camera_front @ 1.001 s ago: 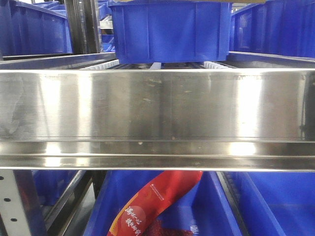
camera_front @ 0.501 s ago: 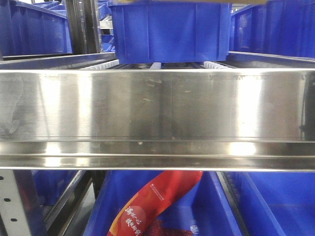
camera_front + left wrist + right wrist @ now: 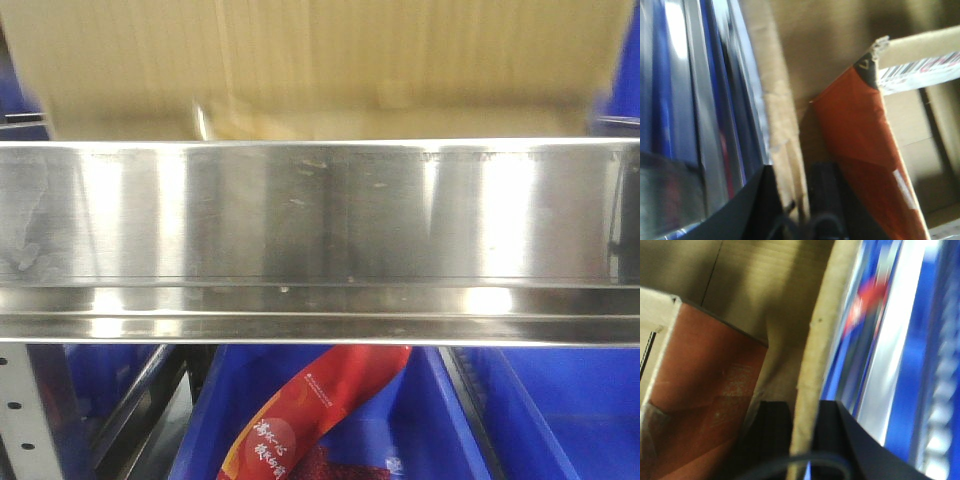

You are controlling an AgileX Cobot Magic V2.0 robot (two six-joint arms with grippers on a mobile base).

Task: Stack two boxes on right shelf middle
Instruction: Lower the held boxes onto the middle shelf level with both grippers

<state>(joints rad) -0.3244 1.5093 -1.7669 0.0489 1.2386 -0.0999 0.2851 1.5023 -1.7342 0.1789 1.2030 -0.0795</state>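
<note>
Left wrist view shows the left gripper (image 3: 799,200) with 2 dark fingers closed on a wall of the cardboard box (image 3: 785,125), 1 finger inside and 1 outside. Right wrist view shows the right gripper (image 3: 802,427) clamped likewise on the opposite wall. An orange-red carton (image 3: 865,150) lies inside. From the front, the plain tan, blurred box spans side to side just above the steel shelf rail (image 3: 320,240).
</note>
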